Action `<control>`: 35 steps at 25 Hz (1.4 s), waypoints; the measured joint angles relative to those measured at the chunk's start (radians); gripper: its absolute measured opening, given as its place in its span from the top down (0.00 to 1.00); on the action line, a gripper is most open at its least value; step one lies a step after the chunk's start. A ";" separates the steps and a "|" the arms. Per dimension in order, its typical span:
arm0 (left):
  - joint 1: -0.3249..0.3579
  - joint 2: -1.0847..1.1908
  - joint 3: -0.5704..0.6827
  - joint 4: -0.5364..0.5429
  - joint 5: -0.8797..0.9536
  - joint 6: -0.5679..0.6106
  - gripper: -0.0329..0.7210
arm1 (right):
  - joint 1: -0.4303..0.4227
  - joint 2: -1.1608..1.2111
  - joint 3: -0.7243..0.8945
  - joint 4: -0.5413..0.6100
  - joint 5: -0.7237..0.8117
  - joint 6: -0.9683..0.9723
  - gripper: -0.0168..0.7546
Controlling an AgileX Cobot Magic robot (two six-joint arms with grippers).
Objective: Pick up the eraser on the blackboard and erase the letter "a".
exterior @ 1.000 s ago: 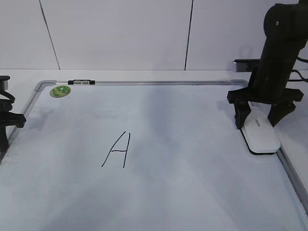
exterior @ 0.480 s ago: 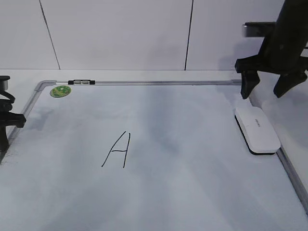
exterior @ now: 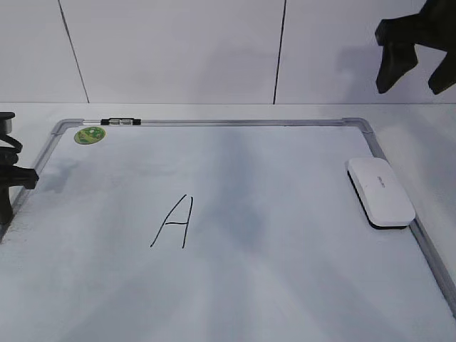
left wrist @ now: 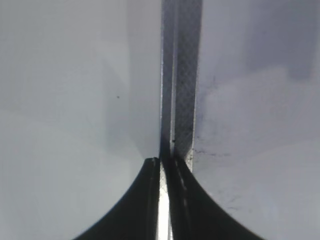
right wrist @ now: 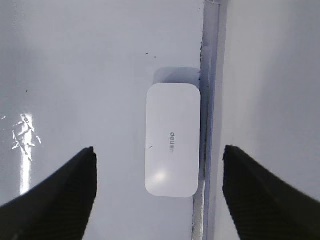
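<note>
The blackboard is laid flat on the white surface and is bounded by a grey metal frame with rounded corners. A round green sticker is fixed near its far left corner, and a small black-and-silver clip is seated on the far frame rail just beside the sticker.

The eraser is located on the blackboard at its right side, with its long edge lying along the right frame rail. Its white top face is turned upward and small grey lettering is visible on it. In the right wrist view the eraser is seen from above, close against the rail; whether it touches the rail cannot be told.

A capital "A" in thin black marker is written left of the board's centre, well apart from the eraser. A lowercase letter is not discernible on the board in any view.

The right gripper is held high at the upper right of the exterior view, clear of the board. Its fingers are spread wide and released; nothing is grasped, and the eraser is framed between them in the wrist view, far below.

The left gripper is positioned at the left frame rail of the board. Its fingers are clenched together with only a thin gap between them, and no object is held.
</note>
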 joint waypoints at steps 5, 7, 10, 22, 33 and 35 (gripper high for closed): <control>0.000 0.000 0.000 0.008 0.000 0.000 0.83 | 0.000 -0.020 0.000 0.016 0.003 0.000 0.18; 0.000 0.000 0.000 0.020 0.000 0.000 0.71 | 0.000 -0.027 0.000 0.020 0.003 0.000 0.19; 0.000 -0.010 0.000 0.036 0.005 0.000 0.53 | 0.000 -0.030 0.000 0.025 0.005 0.000 0.20; 0.000 -0.224 0.002 0.046 0.044 -0.024 0.24 | 0.000 -0.116 0.000 0.027 0.007 -0.011 0.20; -0.032 -0.568 0.004 0.040 0.114 -0.028 0.21 | 0.000 -0.361 0.000 0.005 0.018 -0.020 0.17; -0.058 -0.616 0.004 0.042 0.138 -0.028 0.21 | 0.000 -0.412 0.000 0.001 0.021 -0.023 0.14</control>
